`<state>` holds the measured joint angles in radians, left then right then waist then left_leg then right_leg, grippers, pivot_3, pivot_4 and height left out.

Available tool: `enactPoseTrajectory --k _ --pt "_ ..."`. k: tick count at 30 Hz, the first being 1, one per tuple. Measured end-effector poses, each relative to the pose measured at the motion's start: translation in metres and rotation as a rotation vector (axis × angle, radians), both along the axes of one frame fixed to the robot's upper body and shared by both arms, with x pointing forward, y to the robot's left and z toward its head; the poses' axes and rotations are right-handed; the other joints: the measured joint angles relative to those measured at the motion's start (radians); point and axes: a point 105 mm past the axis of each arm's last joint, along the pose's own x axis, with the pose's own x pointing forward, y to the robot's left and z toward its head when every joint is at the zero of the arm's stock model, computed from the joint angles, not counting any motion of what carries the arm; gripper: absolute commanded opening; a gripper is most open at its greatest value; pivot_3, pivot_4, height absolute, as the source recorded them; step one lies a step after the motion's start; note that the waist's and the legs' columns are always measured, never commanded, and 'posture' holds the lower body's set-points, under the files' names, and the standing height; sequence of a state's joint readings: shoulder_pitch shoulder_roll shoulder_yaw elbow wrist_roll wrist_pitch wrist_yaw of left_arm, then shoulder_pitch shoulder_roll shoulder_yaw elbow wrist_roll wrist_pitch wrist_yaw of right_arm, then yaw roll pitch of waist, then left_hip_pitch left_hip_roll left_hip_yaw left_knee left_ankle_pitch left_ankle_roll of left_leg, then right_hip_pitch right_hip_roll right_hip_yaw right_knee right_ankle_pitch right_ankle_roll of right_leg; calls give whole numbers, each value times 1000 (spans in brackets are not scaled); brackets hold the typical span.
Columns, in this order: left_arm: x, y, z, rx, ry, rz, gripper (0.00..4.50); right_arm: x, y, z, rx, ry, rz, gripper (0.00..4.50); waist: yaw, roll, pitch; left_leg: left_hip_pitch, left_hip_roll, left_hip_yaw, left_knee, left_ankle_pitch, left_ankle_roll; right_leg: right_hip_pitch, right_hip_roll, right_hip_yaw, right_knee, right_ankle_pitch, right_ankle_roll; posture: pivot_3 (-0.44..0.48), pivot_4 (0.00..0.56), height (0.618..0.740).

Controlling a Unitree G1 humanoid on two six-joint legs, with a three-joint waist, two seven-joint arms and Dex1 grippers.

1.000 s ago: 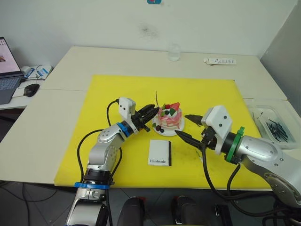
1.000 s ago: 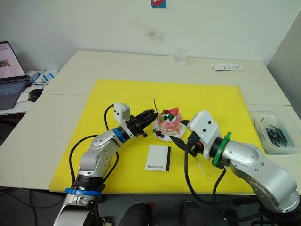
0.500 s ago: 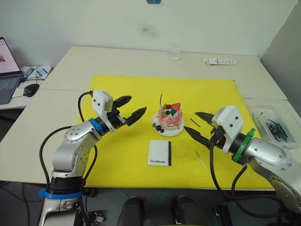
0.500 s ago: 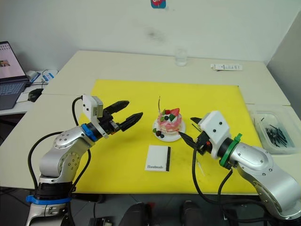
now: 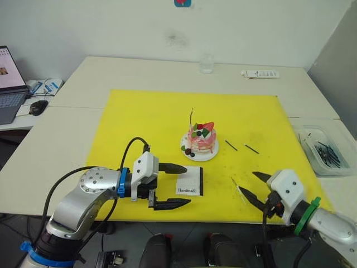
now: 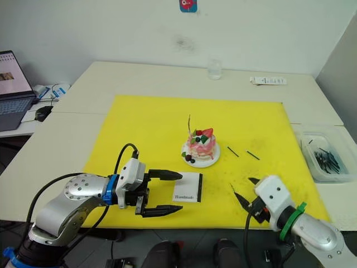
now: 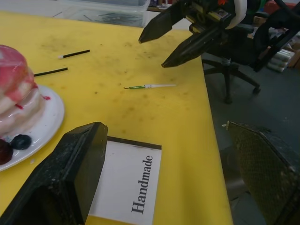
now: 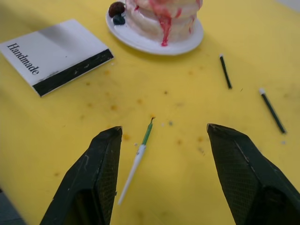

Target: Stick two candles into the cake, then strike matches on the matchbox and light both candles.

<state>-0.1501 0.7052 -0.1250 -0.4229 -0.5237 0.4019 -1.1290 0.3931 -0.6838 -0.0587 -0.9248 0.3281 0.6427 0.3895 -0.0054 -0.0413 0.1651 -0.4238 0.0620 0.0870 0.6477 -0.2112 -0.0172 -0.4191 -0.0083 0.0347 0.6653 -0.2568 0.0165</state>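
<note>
- Risk: thin pale candle with a green tip point(image 8: 139, 151) lies flat between my right gripper point(image 8: 168, 176)'s spread fingers; a shallow pinch could roll it away.
- My left gripper point(image 5: 170, 186), also open and empty, hovers beside the flat white "Handmade" matchbox point(image 5: 189, 181); it could shove it.

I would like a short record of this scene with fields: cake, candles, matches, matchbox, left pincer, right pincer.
cake: pink cake on a white plate, on the yellow mat
candles: one candle in cake stands at its left side; one loose candle lies on the mat
matches: two matches lie on the mat right of the cake
matchbox: matchbox flat on the mat, in front of the cake
left pincer: left pincer open, empty, beside the matchbox
right pincer: right pincer open, empty, near the loose candle
</note>
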Motion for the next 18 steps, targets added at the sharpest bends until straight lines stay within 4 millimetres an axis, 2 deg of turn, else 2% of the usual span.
enactPoseTrajectory --k 6,18 --pt "-2 -5 -2 -1 -16 -21 4484 1 2 -18 -8 37 -42 3018 -1 -1 -1 1 0 1 0 0 0 0 0 1 0 0 0 0 150 727" --pt "-3 -10 -5 -3 -27 -27 4484 11 7 -31 7 78 -94 3018 0 -1 -1 1 0 1 -1 0 0 0 1 1 0 0 0 0 150 727"
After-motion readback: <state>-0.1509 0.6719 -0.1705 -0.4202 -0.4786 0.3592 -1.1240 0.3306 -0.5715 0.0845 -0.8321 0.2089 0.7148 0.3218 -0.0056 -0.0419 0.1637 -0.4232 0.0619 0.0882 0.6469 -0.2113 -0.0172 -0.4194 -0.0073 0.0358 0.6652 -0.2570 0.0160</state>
